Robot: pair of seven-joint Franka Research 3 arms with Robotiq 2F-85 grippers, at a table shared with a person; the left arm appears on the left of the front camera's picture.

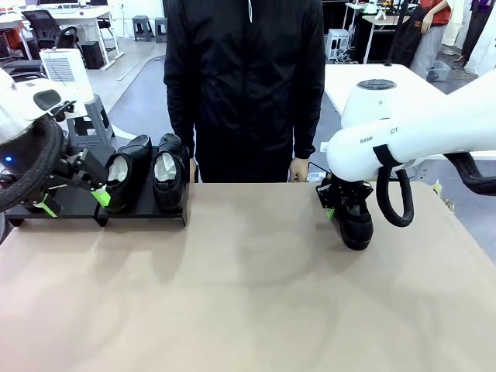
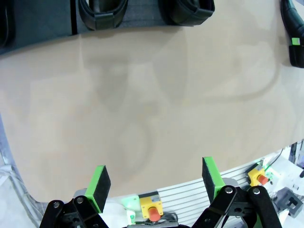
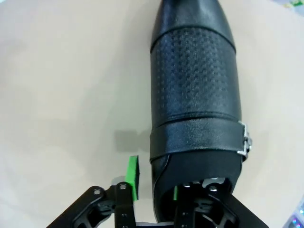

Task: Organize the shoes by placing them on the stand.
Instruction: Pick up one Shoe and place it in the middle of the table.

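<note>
Two dress shoes already sit on the stand at far left. The right gripper straddles a third shoe's collar, far right, jaws apparently mid-close. Next: firm grip, lift, carry left. The left gripper hangs spread, empty.

Broad tan, matte-topped table spanning the front view, bare over most of its surface. At its far left, a low, flat matte-black stand with bent-down sides, set directly on the tabletop. On the stand's right end, two glossy black leather slip-on shoes side by side, toes toward the far edge, crumpled white paper showing inside each. Toward the far right of the table, well apart from the stand, a single black slip-on shoe resting on the tan surface, with a perforated vamp, a strap and a small silver buckle.
</note>
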